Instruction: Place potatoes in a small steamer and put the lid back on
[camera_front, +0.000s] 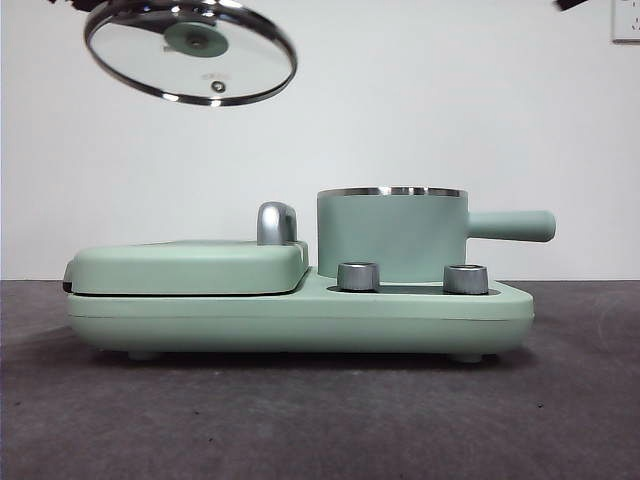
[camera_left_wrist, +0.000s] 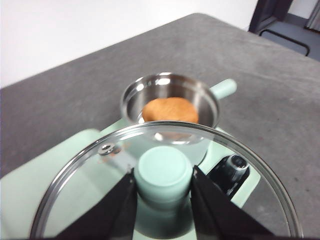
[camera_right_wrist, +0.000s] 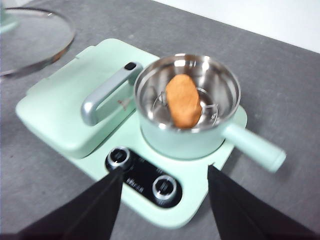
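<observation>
Grey tabletop below, left gripper clamps the lid by its knob high at the steamer's ten o'clock; level it, centre it over the potato, lower gently; right gripper waits open, empty.

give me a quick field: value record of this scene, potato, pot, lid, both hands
potato: orange-brown crusty oblong potato lying inside the pot
pot: small mint-green steel-rimmed steamer pot, uncovered, on the mint-green cooker base
lid: round clear glass lid with steel rim, held in the air, tilted, up and to the side of the pot
left hand: left hand shut on the lid's mint-green knob
right hand: right hand open, empty, above the cooker
</observation>
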